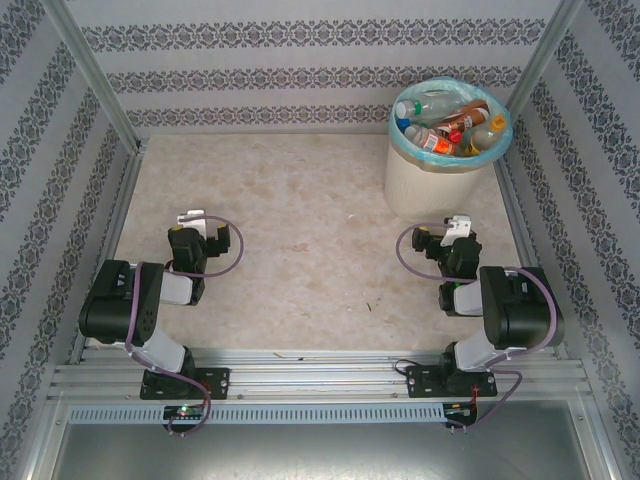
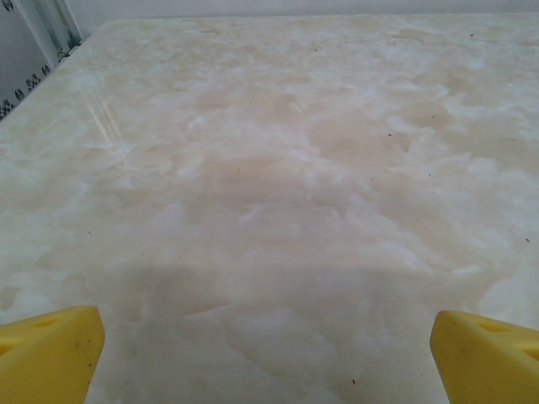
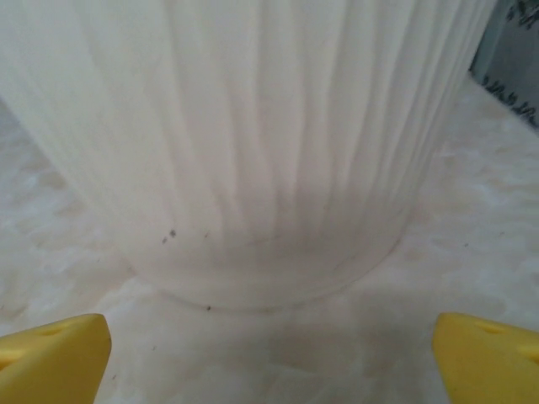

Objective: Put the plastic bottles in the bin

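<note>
Jaws stood wide apart, holding nothing, on the left gripper [image 2: 268,337] and right gripper [image 3: 269,341]. The pale marbled table [image 1: 300,260] sat inside patterned walls [image 1: 300,60]. The left arm [image 1: 130,300] and right arm [image 1: 512,305] were folded low. The plastic bottles [image 1: 446,128] lay in the bin [image 1: 430,185], upper right.

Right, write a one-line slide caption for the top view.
Bottles piled in the bin at the table's far right corner; left hand and right hand both empty.
</note>
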{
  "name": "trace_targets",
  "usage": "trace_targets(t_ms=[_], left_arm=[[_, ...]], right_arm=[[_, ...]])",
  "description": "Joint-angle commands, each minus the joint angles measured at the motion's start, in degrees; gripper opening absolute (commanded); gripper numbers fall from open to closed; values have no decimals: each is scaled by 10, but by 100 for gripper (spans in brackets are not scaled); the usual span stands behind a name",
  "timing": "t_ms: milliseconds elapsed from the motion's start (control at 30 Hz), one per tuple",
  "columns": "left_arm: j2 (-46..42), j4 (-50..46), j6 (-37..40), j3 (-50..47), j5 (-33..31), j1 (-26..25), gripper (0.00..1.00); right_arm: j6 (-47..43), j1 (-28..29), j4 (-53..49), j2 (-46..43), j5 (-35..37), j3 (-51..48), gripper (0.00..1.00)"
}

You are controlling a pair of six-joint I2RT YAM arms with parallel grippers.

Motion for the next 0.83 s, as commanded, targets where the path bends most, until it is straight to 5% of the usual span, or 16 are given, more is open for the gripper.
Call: trace_targets(t_ms=[0, 800], left_arm=[[-1, 19, 5, 10, 9, 4, 100], [-1, 16, 5, 10, 14, 5, 100]], right_arm=[[7, 10, 10, -9, 43, 13, 98], [-9, 26, -42, -8, 57, 42, 98]])
